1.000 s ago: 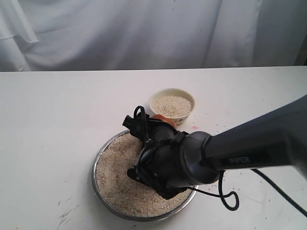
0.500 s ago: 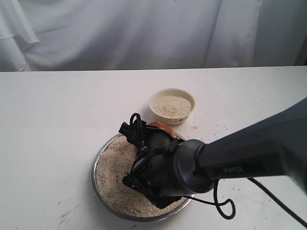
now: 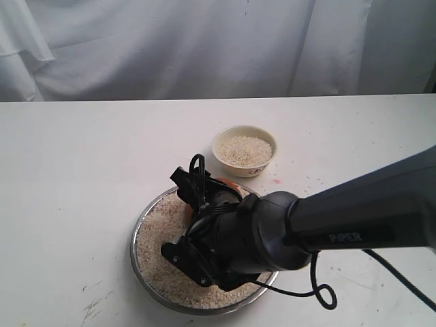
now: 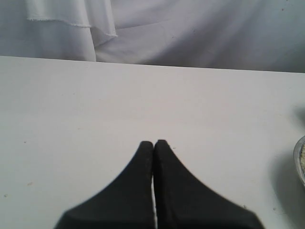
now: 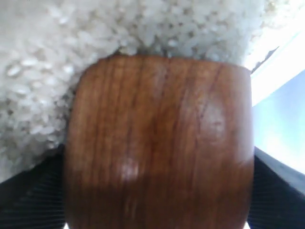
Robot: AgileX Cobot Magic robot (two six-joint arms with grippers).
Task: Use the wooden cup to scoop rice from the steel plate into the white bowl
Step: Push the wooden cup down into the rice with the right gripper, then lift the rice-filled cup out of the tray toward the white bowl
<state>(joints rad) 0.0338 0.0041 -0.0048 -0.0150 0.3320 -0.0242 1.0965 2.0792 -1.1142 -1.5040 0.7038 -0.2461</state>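
Observation:
The steel plate [image 3: 138, 231] sits at the table's front middle, filled with rice [image 3: 158, 242]. My right gripper [image 5: 158, 198] is low over the plate, shut on the wooden cup [image 5: 159, 143]; its dark fingers [image 5: 33, 198] show on both sides of the cup. The cup lies tilted with its mouth pushed into the rice [image 5: 57, 52]. In the exterior view the wrist hides nearly all of the cup except a reddish sliver [image 3: 227, 182]. The white bowl [image 3: 246, 168] stands just behind the plate and holds rice [image 3: 244, 150]. My left gripper [image 4: 153, 143] is shut and empty over bare table.
Loose grains lie scattered on the white table [image 3: 82, 170] to the right of the bowl and plate. A black cable [image 3: 320, 289] loops beside the plate's right rim. White cloth hangs behind the table. The plate's edge [image 4: 300, 160] shows in the left wrist view.
My right arm has barely moved, and still holds the cup low over the plate. The left gripper has no earlier frame.

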